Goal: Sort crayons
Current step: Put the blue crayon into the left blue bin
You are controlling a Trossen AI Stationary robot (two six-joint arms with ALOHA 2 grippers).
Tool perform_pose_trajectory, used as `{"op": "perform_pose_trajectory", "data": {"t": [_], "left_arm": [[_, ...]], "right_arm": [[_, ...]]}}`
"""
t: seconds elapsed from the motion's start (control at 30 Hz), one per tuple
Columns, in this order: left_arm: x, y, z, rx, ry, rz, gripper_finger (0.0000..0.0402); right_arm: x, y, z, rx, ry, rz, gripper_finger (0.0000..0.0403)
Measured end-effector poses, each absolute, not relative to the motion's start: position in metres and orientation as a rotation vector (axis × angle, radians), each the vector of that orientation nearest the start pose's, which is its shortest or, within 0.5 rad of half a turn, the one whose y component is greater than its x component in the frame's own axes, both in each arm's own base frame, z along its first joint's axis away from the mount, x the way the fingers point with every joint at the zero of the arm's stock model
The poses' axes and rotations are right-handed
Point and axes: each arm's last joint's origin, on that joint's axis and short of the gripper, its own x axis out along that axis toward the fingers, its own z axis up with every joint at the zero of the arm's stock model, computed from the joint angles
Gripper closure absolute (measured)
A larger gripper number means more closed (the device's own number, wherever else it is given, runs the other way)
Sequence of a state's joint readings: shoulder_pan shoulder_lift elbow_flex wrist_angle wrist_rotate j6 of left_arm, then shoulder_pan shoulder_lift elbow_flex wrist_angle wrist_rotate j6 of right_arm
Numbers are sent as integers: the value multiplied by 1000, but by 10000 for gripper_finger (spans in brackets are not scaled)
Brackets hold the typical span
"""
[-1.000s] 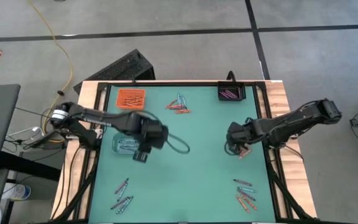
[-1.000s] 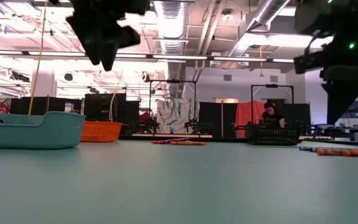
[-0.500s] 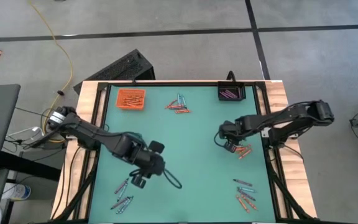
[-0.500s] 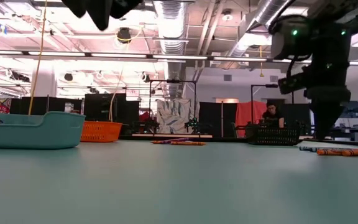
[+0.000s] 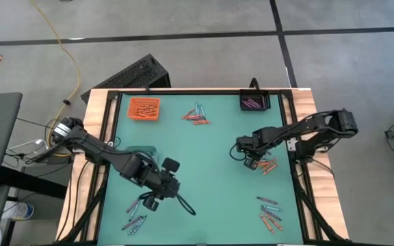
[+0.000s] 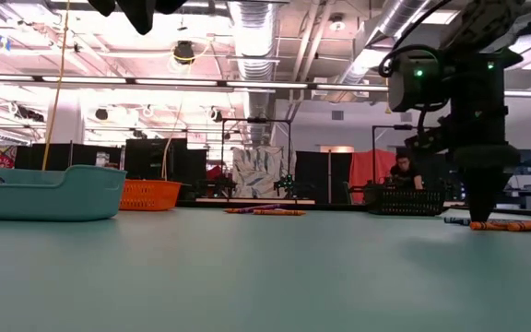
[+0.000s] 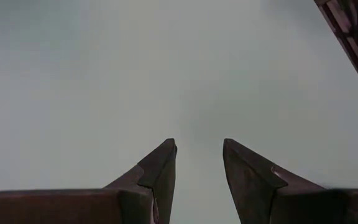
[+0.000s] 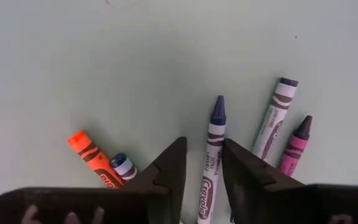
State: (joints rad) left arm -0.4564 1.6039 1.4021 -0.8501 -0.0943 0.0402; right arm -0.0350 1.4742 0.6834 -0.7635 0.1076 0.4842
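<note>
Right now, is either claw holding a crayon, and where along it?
Neither holds one. The left gripper is open over bare table. The right gripper stands open astride a blue crayon, its fingers on either side of the middle, not yet closed.

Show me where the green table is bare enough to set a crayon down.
The middle of the green table top is free, between the left gripper and the right gripper. Crowded: loose crayons near the right corner, more crayons near the left corner, a far cluster.

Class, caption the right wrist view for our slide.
Right gripper open astride a blue crayon, with orange and purple crayons beside.
</note>
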Motion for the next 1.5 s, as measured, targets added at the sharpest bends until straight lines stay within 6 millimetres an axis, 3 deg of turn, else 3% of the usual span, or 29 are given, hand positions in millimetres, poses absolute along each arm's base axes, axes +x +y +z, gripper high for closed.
{"op": "perform_pose_trajectory", "data": {"t": [0.57, 0.93, 1.2, 1.5], "left_arm": [[297, -142, 293, 337, 1004, -329, 278], [296, -143, 293, 342, 1004, -334, 278], [297, -142, 293, 355, 1000, -313, 278], [299, -138, 296, 487, 933, -76, 278]], "right_arm": [[212, -10, 142, 304, 1441, -438, 390], [216, -7, 145, 285, 1425, -412, 402], [235, 4, 167, 243, 1342, -332, 402], [261, 24, 202, 132, 1188, -215, 403]]}}
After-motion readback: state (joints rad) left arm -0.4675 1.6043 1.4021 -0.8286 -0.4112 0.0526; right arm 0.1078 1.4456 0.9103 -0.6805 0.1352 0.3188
